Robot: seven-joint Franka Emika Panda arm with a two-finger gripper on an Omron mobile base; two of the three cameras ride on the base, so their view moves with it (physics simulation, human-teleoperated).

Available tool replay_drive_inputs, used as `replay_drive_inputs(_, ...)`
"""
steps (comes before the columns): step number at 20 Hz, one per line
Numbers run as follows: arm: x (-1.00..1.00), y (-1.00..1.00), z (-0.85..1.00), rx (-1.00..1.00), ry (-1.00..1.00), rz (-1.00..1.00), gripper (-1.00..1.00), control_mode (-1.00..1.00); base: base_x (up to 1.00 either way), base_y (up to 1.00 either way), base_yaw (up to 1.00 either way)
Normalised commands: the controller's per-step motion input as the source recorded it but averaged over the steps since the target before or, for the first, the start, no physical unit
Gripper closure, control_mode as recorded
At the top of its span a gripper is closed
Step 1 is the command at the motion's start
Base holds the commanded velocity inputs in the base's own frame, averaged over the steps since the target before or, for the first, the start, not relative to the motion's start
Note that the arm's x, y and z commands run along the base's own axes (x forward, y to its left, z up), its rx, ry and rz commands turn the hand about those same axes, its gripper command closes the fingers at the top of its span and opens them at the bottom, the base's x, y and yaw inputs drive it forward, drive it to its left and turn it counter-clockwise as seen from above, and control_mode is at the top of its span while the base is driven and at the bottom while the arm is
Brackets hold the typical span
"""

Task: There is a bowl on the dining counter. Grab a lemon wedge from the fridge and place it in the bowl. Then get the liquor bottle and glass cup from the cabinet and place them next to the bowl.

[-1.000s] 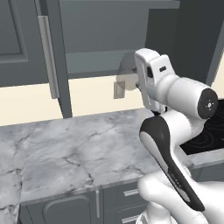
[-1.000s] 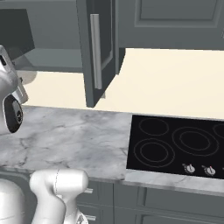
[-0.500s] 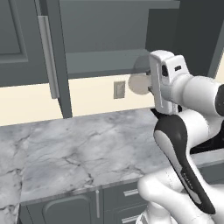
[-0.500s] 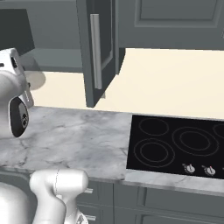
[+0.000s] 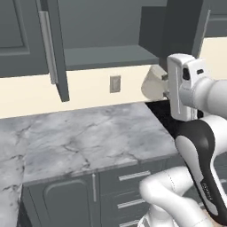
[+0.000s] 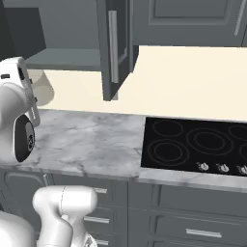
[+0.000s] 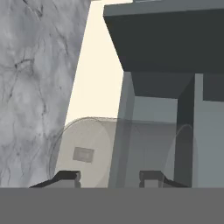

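A clear glass cup point(image 5: 153, 84) hangs in the air in front of the cream wall, just below the open cabinet's shelf point(image 5: 106, 56). My gripper point(image 5: 163, 87) is shut on the glass cup, holding it on its side. In the right base view the glass cup point(image 6: 42, 89) pokes out beside my white hand. In the hand view the glass cup point(image 7: 127, 151) lies across both fingertips point(image 7: 68, 176), with my gripper point(image 7: 109, 178) closed around it. The bowl, the lemon wedge and the liquor bottle are out of view.
The cabinet door point(image 5: 55, 48) stands open to the left of the shelf. A marble counter point(image 5: 88, 133) runs below, with drawers point(image 5: 133, 177) under it. A black cooktop point(image 6: 193, 144) lies to the right. A wall outlet point(image 5: 115, 83) sits behind the counter.
The hand has swung to the right, carrying the glass cup away from the cabinet opening. The cabinet and the counter have stayed where they were.
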Motion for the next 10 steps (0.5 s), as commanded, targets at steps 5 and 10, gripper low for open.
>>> replay_drive_inputs(5,0.00,0.00,0.00,0.00,0.00,0.00,1.00,1.00,-0.98,-0.45,0.00)
replay_drive_inputs(10,0.00,0.00,0.00,0.00,0.00,0.00,1.00,1.00,-0.71,-0.86,0.09)
